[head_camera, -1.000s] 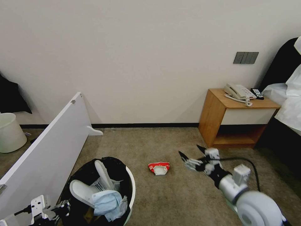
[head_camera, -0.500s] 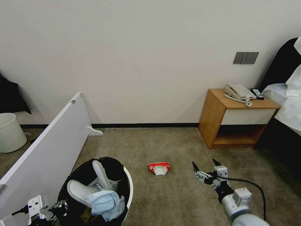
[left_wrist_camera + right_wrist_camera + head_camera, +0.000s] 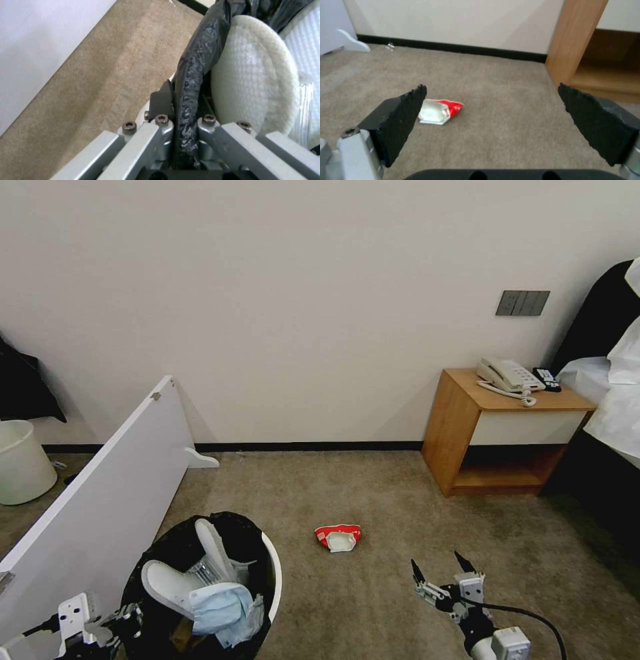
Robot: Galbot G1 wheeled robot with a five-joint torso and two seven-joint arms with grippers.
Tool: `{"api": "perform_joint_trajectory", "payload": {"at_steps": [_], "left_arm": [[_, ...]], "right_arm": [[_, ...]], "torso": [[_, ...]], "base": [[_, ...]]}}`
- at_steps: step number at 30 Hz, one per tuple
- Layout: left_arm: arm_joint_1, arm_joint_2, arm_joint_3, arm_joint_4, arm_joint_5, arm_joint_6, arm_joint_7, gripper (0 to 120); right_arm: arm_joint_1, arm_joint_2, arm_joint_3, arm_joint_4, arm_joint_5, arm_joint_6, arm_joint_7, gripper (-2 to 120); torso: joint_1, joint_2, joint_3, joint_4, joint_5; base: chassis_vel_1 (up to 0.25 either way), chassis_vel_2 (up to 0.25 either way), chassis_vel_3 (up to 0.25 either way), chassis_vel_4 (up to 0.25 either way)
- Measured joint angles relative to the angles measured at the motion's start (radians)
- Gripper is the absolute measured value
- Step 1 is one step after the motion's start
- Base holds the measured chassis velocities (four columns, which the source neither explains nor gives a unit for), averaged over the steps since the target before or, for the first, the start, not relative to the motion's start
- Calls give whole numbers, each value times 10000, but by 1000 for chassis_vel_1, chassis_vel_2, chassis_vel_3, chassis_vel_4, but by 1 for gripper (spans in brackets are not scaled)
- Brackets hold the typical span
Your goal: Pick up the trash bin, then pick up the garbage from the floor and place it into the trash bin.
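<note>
Left gripper (image 3: 123, 617) clamped on the bag-lined rim of the trash bin (image 3: 270, 573), slipper (image 3: 253, 82) just inside that rim; right gripper (image 3: 440, 575) spread wide over the floor (image 3: 373, 593), red-white packet (image 3: 338, 537) ahead and left of it, nightstand (image 3: 500, 440) beyond.
</note>
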Motion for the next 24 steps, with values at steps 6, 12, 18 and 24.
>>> {"api": "perform_joint_trajectory", "payload": {"at_steps": [6,12,18,24], "left_arm": [[-10,-24,45,0,64,-21,23,2],[-23,-7,93,0,69,-23,27,2],[26,-8,112,0,105,-27,61,2],[12,25,114,0,100,-29,62,2]], "right_arm": [[-224,227,-32,-164,-102,193,-122,100],[-274,244,-43,-194,-98,279,-247,100],[-323,228,-32,-215,-60,296,-302,100],[-342,238,-10,-228,-39,336,-387,100]], "torso": [[1,0,0,0,1],[0,0,-1,0,1],[0,0,-1,0,1],[0,0,-1,0,0]], "base": [[0,0,0,0],[0,0,0,0],[0,0,0,0],[-52,50,56,-40]]}}
